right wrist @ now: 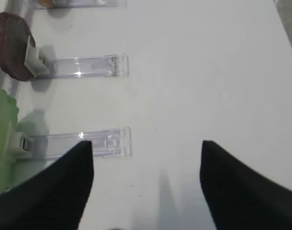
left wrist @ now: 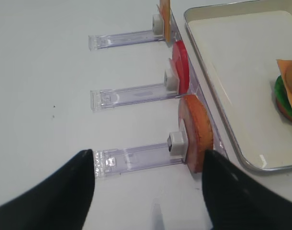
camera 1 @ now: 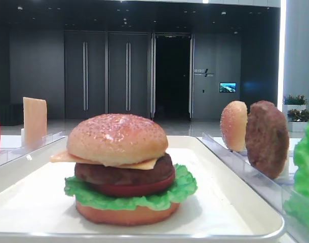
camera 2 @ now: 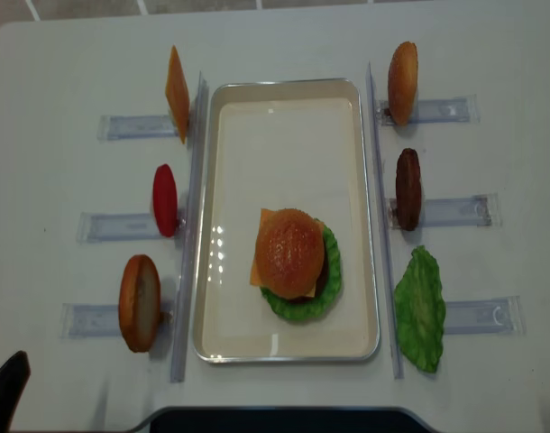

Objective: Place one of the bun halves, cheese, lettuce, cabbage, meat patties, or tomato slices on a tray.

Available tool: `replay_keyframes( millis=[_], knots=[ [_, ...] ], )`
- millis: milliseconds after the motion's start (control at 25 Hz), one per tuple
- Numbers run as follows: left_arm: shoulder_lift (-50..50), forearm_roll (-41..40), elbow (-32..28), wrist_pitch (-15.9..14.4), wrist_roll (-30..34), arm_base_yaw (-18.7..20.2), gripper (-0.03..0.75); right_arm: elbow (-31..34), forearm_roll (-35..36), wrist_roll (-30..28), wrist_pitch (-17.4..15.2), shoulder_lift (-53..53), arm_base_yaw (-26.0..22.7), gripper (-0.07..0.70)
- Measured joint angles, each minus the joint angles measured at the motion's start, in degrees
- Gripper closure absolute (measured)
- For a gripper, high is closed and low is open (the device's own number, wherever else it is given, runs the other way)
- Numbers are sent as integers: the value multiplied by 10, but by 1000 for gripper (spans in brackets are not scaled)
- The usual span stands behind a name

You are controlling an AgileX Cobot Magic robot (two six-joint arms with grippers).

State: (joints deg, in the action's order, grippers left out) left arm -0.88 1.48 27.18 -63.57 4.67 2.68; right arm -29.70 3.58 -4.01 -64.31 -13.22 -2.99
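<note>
With the speckled bun half (camera 2: 289,250) crowning a finished stack near the front of the tray (camera 2: 284,88), spare ingredients stand upright in clear racks (camera 2: 451,210) for easy pinching, while the left gripper (left wrist: 148,189) and right gripper (right wrist: 147,182) hover wide and empty

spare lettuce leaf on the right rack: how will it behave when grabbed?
The lettuce is probably floppy: it sprawls off its clear rack with ruffled edges. It looks thin, so likely light. Being wider than its holder, it may drag or snag there when lifted.
</note>
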Motion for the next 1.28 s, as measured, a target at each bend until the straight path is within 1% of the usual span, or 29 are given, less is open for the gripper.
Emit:
replay_keyframes(
  millis=[160,440,680,880,1280],
  knots=[
    [0,0,0,0,-3,0,181,1,1,-9,-1,27,0,149],
    [0,0,0,0,-36,0,181,1,1,-13,-2,49,0,149],
    [0,-2,0,0,-41,0,181,1,7,-24,-2,51,0,149],
    [0,-15,0,0,-58,0,181,1,17,-38,-2,51,0,149],
    [0,-15,0,0,-62,0,181,1,18,-40,-4,62,0,149]
  ],
)
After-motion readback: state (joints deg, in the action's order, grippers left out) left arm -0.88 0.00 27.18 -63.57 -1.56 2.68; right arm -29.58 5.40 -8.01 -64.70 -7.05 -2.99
